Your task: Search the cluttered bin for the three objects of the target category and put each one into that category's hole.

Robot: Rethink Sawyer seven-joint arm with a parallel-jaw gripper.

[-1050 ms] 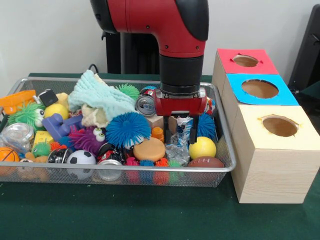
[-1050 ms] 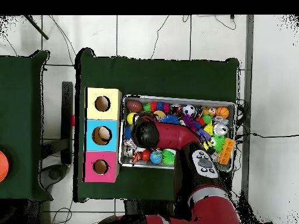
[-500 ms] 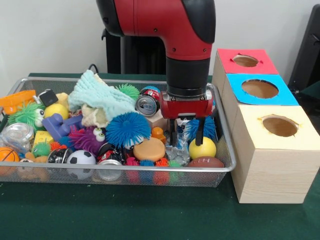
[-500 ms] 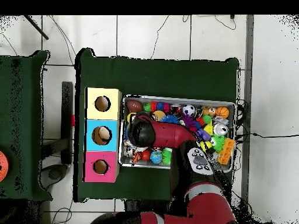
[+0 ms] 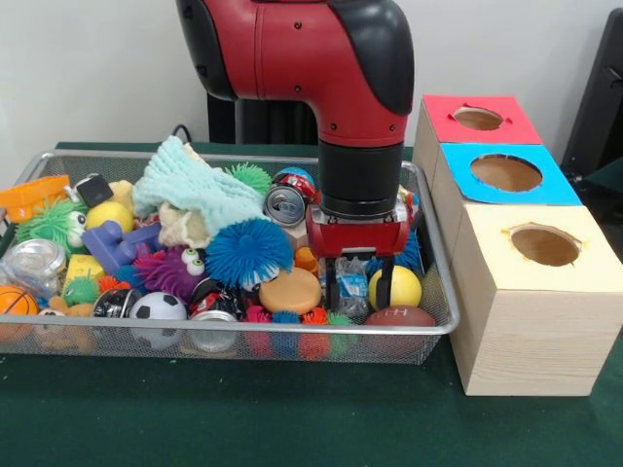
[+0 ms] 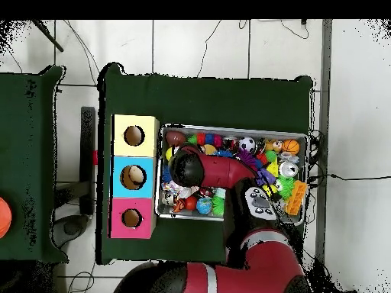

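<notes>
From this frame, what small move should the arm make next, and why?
Probably close and lift. The gripper is low in the bin with its fingers open on either side of a crinkly wrapper, beside the yellow ball. Whether it is low enough is unclear.

The robot's arm (image 5: pixel 302 49) has a glossy red shell with rounded black caps at its joints. A black cylindrical wrist segment (image 5: pixel 360 180) follows below the red elbow, at 6 o'clock from it. Under this sits a red rectangular gripper body (image 5: pixel 358 233) with small dark screws on its face, and two thin black fingers (image 5: pixel 384 284) come out of it. In the overhead view, the arm carries a grey panel with dark buttons (image 6: pixel 256 203).
</notes>
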